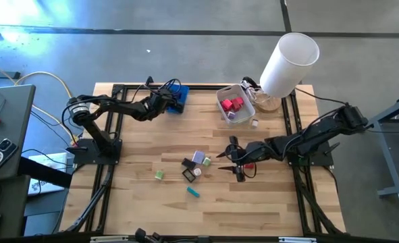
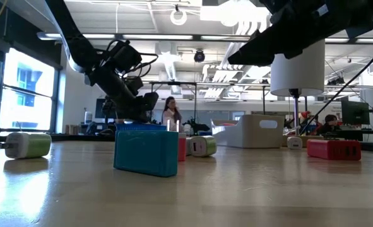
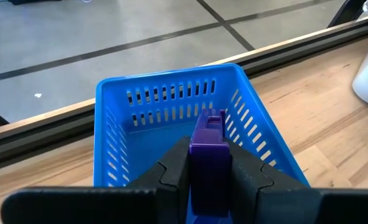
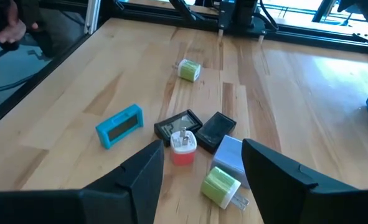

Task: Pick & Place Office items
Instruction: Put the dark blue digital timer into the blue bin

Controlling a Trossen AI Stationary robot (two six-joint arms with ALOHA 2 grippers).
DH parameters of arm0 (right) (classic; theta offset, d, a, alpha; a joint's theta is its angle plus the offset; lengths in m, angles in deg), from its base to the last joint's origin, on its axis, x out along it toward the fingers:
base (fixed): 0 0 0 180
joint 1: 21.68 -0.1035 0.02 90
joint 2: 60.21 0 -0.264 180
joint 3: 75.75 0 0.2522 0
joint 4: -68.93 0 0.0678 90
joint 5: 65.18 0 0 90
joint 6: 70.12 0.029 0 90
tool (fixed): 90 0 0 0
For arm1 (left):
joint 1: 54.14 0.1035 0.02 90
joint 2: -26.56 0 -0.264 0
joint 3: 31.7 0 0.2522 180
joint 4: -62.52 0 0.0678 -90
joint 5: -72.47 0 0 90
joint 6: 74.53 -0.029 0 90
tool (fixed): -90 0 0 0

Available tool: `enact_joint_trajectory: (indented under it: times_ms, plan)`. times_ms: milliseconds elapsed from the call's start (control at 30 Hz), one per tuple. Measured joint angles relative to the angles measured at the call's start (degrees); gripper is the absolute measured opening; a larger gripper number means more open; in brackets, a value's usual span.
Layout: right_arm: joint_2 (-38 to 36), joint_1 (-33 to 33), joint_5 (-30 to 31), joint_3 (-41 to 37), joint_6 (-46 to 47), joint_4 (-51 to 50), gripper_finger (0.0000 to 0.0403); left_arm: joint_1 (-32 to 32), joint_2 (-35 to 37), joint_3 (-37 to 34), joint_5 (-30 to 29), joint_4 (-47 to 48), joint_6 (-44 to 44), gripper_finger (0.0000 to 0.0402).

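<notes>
Left hand [image 3: 207, 177] clenched on purple block [image 3: 208, 146] above blue tray [image 3: 115, 155]; early release risks bounce-out. Right hand [image 4: 202, 163] released, near red plug [image 4: 184, 147]; could scatter neighbours.

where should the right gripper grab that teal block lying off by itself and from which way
Grip the teal block across its two long sides, coming straight down from above. It stands on its long edge and apart from the cluster, so the open right gripper has clearance on both sides.

Bare bench [image 1: 138, 202] along the near edge. Mid-bench crowded: black pieces [image 1: 188, 169], teal block [image 1: 193, 192], green piece [image 1: 158, 175]. Far edge blocked by blue tray [image 1: 179, 101], white bin [image 1: 235, 108], tall white cylinder [image 1: 288, 64].
</notes>
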Motion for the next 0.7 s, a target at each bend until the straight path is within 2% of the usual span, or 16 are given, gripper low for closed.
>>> enact_joint_trajectory:
  times_ms: [500, 700]
  plan:
    - [0.0, 0.0, 0.0, 0.0, 0.0, -0.2, 0.0205, -0.1, 0.0, 0.0, 0.1, 0.4, 0.2, 0.007]
    - [0.0, 0.0, 0.0, 0.0, 0.0, -0.2, 0.0205, -1.3, 0.0, 0.0, 0.1, 0.4, -4.0, 0.007]
